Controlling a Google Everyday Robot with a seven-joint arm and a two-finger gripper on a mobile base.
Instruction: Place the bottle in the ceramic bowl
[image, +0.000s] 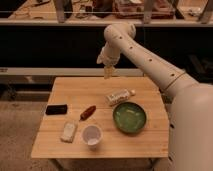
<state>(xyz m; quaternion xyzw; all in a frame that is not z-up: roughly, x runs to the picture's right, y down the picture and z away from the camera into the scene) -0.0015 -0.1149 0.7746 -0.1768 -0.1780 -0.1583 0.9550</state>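
0 of 1 placements done: bottle (120, 96) lies on table (75, 92) just beside empty ceramic bowl (129, 117); gripper (107, 74) hovers above far edge, opening state cannot be told.

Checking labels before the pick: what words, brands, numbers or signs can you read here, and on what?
No text here can be read.
Bottle: it has a pale label, but the print is too blurred to read.
Ceramic bowl, white cup and flat black object: no markings can be made out.
Gripper: it hangs above the far edge of the table and shows no legible marking.
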